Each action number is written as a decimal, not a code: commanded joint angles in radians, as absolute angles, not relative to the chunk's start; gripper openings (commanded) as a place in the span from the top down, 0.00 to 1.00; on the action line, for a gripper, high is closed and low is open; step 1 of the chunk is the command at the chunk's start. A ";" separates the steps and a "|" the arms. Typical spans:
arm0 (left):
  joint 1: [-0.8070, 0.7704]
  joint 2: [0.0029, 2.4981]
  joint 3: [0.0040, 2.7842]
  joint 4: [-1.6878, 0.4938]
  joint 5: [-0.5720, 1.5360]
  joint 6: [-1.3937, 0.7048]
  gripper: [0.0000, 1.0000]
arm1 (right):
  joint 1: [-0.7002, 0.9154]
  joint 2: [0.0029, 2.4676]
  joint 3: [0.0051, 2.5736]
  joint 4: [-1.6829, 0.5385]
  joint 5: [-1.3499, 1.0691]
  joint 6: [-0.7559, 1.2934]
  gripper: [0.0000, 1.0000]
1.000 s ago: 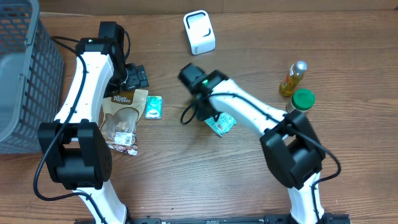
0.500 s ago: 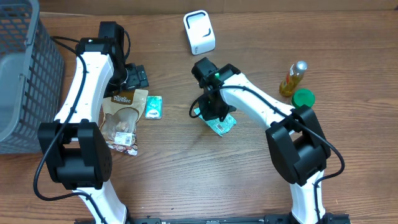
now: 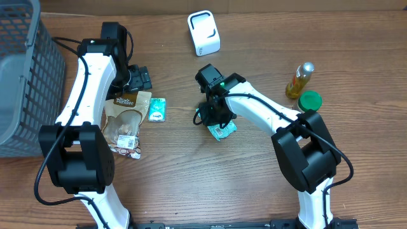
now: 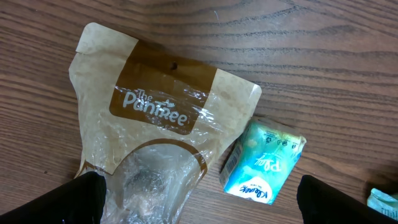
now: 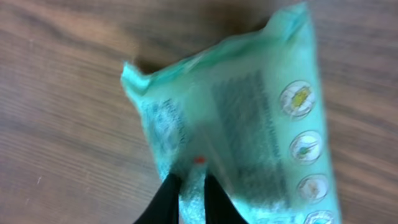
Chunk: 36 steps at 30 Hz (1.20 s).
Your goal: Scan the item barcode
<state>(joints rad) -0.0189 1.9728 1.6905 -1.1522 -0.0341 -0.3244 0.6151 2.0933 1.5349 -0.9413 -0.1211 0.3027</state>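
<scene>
right tool (image 5: 186,198) nearly closed, its two tips slightly apart over the face of the green packet (image 5: 261,124), not gripping it. the packet sits at mid-counter. the printed face of the packet is turned to the wrist camera but is blurred, so no barcode can be made out. likely faults from here: if the coming hold takes only a narrow margin of film, the packet may slip free or swing during a carry; the soft film may fold and cover the code; and if the code lies on the face turned away from the white scanner (image 3: 203,33), which stands at the far edge well apart from the packet, a pass would probably read nothing. farther out on the robot's left, left tool (image 3: 137,79) is spread fully wide and holds nothing, poised above the brown snack pouch (image 4: 155,124), with the teal tissue pack (image 4: 264,165) just beside the pouch. containers, near to far: green-lidded pot (image 3: 310,102), closed, contents hidden; yellow bottle (image 3: 300,79) upright beside it, capped, apparently holding yellowish liquid; grey mesh basket (image 3: 44,95) at the left edge, with no item showing in the part in view.
</scene>
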 commanded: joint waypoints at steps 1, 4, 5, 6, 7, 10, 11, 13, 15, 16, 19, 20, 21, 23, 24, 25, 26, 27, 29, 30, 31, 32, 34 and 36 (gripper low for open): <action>-0.021 1.950 1.712 -1.151 -0.026 -0.330 0.00 | 0.611 2.054 1.617 -0.976 -0.177 0.260 0.86; -0.021 1.950 1.712 -1.151 -0.026 -0.330 0.00 | 0.591 2.029 1.659 -1.021 -0.177 0.261 0.84; -0.021 1.950 1.712 -1.151 -0.026 -0.330 0.01 | 0.584 2.022 1.663 -1.036 -0.177 0.261 0.83; -0.021 1.950 1.712 -1.151 -0.026 -0.330 0.00 | 0.578 2.018 1.664 -1.050 -0.177 0.261 0.83; -0.021 1.950 1.712 -1.151 -0.026 -0.330 0.01 | 0.572 2.018 1.664 -1.068 -0.177 0.261 0.83; -0.021 1.950 1.712 -1.151 -0.026 -0.329 0.00 | 0.559 2.019 1.651 -1.118 -0.177 0.262 0.87; -0.021 1.950 1.712 -1.151 -0.026 -0.330 0.00 | 0.558 2.019 1.642 -1.129 -0.177 0.261 0.91; -0.021 1.950 1.712 -1.151 -0.026 -0.330 0.00 | 0.559 2.020 1.629 -1.140 -0.177 0.262 0.96; -0.021 1.950 1.712 -1.151 -0.026 -0.330 0.01 | 0.562 2.020 1.608 -1.135 -0.177 0.262 0.96; -0.021 1.950 1.712 -1.151 -0.026 -0.330 0.00 | 0.569 2.021 1.596 -1.131 -0.177 0.262 0.96; -0.021 1.950 1.712 -1.151 -0.026 -0.329 0.00 | 0.589 2.021 1.550 -1.119 -0.174 0.262 0.96; -0.021 1.950 1.712 -1.151 -0.026 -0.329 0.00 | 0.596 2.022 1.528 -1.106 -0.173 0.262 0.96; -0.021 1.950 1.712 -1.151 -0.026 -0.330 0.00 | 0.598 2.022 1.517 -1.098 -0.173 0.262 0.96; -0.021 1.950 1.712 -1.151 -0.026 -0.330 0.00 | 0.603 2.022 1.483 -1.058 -0.173 0.266 0.96; -0.021 1.950 1.712 -1.151 -0.026 -0.330 0.00 | 0.603 2.022 1.464 -1.033 -0.174 0.269 0.96; -0.021 1.950 1.712 -1.151 -0.026 -0.330 0.00 | 0.603 2.022 1.448 -1.011 -0.174 0.278 0.96; -0.021 1.950 1.712 -1.151 -0.026 -0.330 0.00 | 0.603 2.022 1.433 -0.987 -0.174 0.293 0.96; -0.021 1.950 1.712 -1.151 -0.026 -0.329 0.00 | 0.603 2.022 1.419 -0.964 -0.174 0.309 0.96; -0.021 1.950 1.712 -1.151 -0.026 -0.330 0.00 | 0.603 2.022 1.400 -0.928 -0.179 0.334 0.96; -0.021 1.950 1.712 -1.151 -0.026 -0.330 0.01 | 0.603 2.022 1.398 -0.918 -0.185 0.347 0.96; -0.021 1.950 1.712 -1.151 -0.026 -0.330 0.00 | 0.603 2.022 1.398 -0.906 -0.202 0.348 0.96; -0.021 1.950 1.712 -1.151 -0.026 -0.330 0.00 | 0.603 2.021 1.401 -0.892 -0.237 0.348 0.96; -0.021 1.950 1.712 -1.151 -0.026 -0.329 0.00 | 0.603 2.020 1.424 -0.889 -0.301 0.338 0.96; -0.021 1.950 1.712 -1.151 -0.026 -0.330 0.00 | 0.599 2.018 1.465 -0.908 -0.316 0.333 0.96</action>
<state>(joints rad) -0.0189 1.9728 1.6905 -1.1522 -0.0341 -0.3241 0.6033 2.0438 1.4185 -0.9012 -0.2520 0.3252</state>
